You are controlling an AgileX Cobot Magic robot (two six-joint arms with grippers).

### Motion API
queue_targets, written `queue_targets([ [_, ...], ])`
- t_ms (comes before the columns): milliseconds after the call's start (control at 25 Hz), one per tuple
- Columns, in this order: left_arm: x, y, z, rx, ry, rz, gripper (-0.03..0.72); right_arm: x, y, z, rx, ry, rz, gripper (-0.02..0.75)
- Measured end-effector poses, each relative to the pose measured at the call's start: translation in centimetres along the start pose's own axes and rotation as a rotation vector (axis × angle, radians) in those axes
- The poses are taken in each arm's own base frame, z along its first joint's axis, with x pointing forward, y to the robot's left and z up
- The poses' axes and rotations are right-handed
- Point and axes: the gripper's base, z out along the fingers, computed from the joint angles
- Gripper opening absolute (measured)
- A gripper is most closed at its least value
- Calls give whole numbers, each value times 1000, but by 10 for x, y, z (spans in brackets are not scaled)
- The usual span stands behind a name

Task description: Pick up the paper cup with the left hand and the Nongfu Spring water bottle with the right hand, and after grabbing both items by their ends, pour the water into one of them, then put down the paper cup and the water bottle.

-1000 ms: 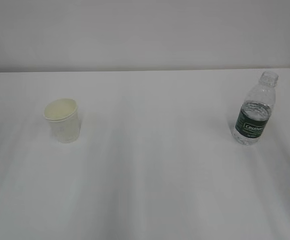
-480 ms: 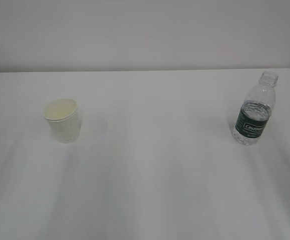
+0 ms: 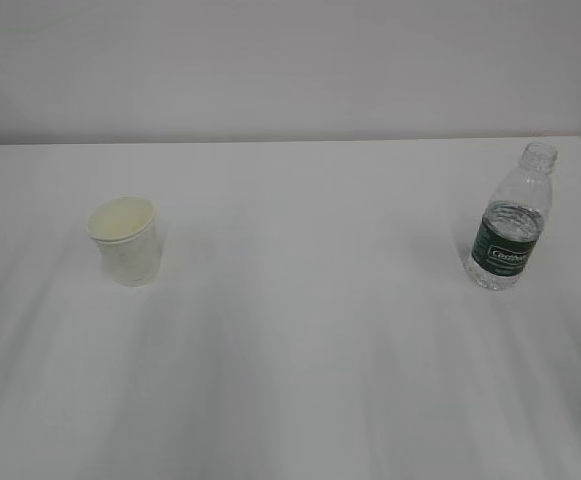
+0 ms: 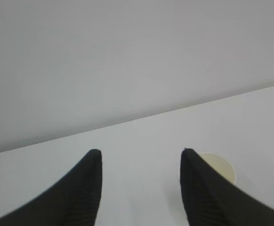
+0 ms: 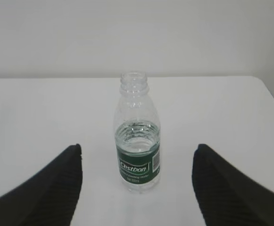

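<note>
Exterior: small white tapered paper cup (image 3: pixel 125 241) and clear ribbed capless water bottle (image 3: pixel 511 231) stand well apart on the white counter (image 3: pixel 300 330); neither end effector shows.
Left wrist: left end effector (image 4: pixel 139 153) gapes, empty; cup just beyond its right finger; light, crushable, so grip it gently by the base.
Right wrist: right end effector (image 5: pixel 137 147) wide, empty; bottle centred ahead, partly full, slippery, so take it by the lower body.

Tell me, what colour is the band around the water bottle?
The label band on the water bottle is dark green with white lettering, clearest in the right wrist view.

white paper cup (image 3: pixel 125 241), green-labelled clear water bottle (image 3: pixel 510 232)
</note>
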Motion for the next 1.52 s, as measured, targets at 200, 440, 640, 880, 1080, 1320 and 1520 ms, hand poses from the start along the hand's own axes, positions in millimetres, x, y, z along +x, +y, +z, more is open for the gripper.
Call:
queue_targets([
  [200, 0, 0, 0, 5, 0, 6, 381, 1, 0, -1, -5, -31, 19, 554],
  [440, 12, -5, 11, 52, 30, -9, 379, 9, 2, 12, -22, -3, 40, 554],
  [640, 23, -11, 23, 109, 15, -38, 379, 17, 3, 26, -46, 4, 31, 554],
  [880, 39, -17, 29, 158, 20, -48, 379, 35, 4, 37, -60, 28, 55, 554],
  [1080, 64, -23, 18, 183, 31, -88, 379, 54, 5, 40, -74, 33, 78, 554],
  [1320, 85, -25, 13, 178, 118, -112, 379, 75, 6, 40, -83, 58, 99, 554],
  [1520, 90, -26, 14, 186, 141, -113, 379, 89, 5, 41, -76, 132, 108, 554],
])
